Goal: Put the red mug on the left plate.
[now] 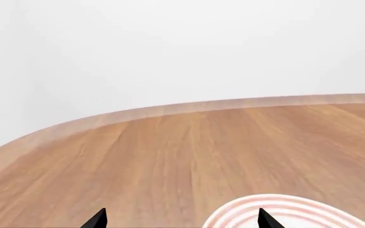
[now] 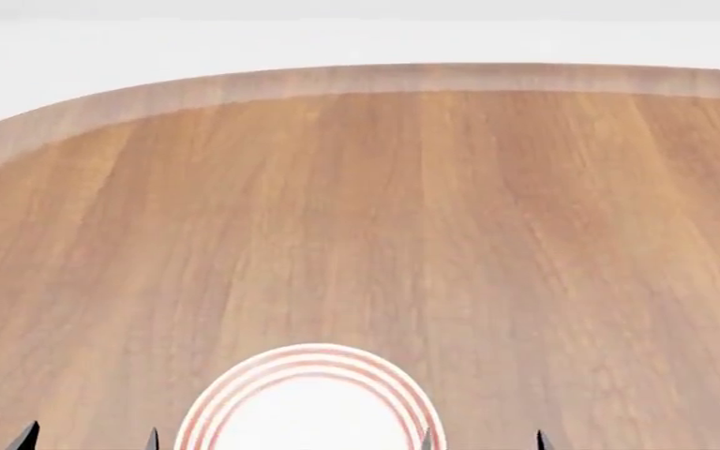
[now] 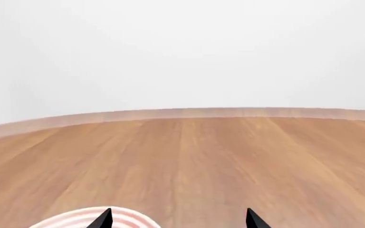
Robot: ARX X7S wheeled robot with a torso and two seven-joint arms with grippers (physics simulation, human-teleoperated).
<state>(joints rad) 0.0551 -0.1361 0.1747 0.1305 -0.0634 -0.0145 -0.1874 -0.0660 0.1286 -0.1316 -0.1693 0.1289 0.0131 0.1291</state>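
Wood-grain tabletop point(image 2: 460, 234) fills the head view, pale rounded edge running along its far side, plain white wall behind. One plate point(image 2: 310, 398) w/ thin red rings sits at the near edge of the tabletop, a bit left of centre, cut off by the frame bottom. Only one plate in any view, so can't say if it's the left plate or its twin.

Left gripper point(image 2: 90, 438): just two dark tips poking up at the near edge, left of the plate, spread apart w/ nothing between them. Left wrist cam shows the same, tips wide point(image 1: 182, 219), plate rim point(image 1: 290, 213) right beside one fingertip point(image 1: 266, 219); whether they touch, can't tell.

Right gripper point(image 2: 482, 439): two tips again, one just at the plate's right rim, the other further right. Also spread, nothing held. Right wrist cam: tips apart point(image 3: 177, 219), plate rim point(image 3: 74, 219) next to one fingertip point(image 3: 103, 219).

Red mug: not visible in any of the three views, so its place can't be told. Tabletop beyond the plate shows only wood out to the far edge.
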